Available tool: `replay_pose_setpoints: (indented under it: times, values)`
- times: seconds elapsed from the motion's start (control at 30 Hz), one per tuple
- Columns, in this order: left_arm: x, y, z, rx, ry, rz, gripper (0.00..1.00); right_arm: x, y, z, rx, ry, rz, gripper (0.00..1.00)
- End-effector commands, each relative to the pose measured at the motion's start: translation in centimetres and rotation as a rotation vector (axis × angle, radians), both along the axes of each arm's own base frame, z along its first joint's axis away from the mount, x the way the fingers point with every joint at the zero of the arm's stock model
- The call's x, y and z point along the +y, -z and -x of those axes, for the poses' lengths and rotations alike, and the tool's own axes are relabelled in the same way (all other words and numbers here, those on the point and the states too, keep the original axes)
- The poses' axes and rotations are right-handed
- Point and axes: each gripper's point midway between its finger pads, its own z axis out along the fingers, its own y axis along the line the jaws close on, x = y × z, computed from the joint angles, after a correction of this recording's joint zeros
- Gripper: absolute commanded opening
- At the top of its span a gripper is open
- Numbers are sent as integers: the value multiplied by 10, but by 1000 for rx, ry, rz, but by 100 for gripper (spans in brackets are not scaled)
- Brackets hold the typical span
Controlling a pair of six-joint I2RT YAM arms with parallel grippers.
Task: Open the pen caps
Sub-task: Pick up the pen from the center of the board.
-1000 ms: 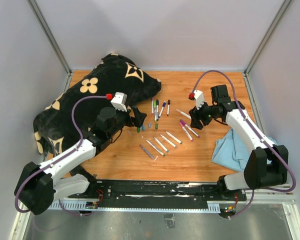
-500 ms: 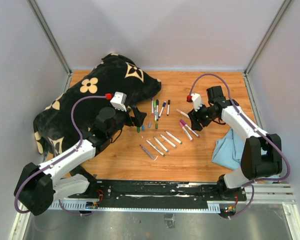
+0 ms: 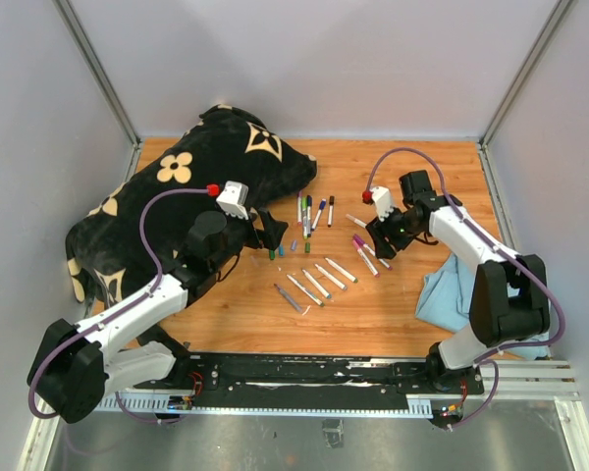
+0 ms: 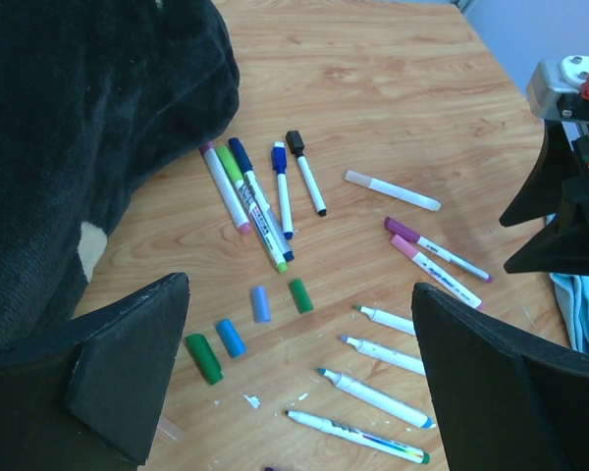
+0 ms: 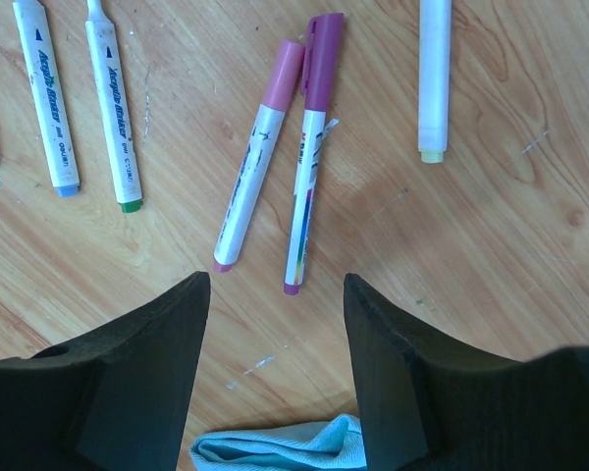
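Right end effector [image 5: 275,285] part-open, empty, near pink cap [image 5: 288,67] | left end effector [image 4: 299,287] wide, empty

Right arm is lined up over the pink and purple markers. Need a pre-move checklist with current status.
1. Right pincer open and empty: ok, jaws apart above the table.
2. Targets capped: ok, pink cap and purple cap sit on the pink marker and purple marker.
3. One marker alone under the jaws: not ok, the two lie side by side, nearly touching at the caps.
4. Left pincer free to help: ok, wide open and empty, over the loose caps.
5. Blue cloth off the markers: ok, it lies apart from both.
6. Height over the table: cannot tell.
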Motion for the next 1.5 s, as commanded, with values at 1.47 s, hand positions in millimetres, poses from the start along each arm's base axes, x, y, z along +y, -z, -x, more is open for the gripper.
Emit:
replay_pose_setpoints:
  times: [1.47]
  values:
    - [5, -10, -1, -44, -14, 9, 99, 37, 62, 6, 117, -72, 244, 29]
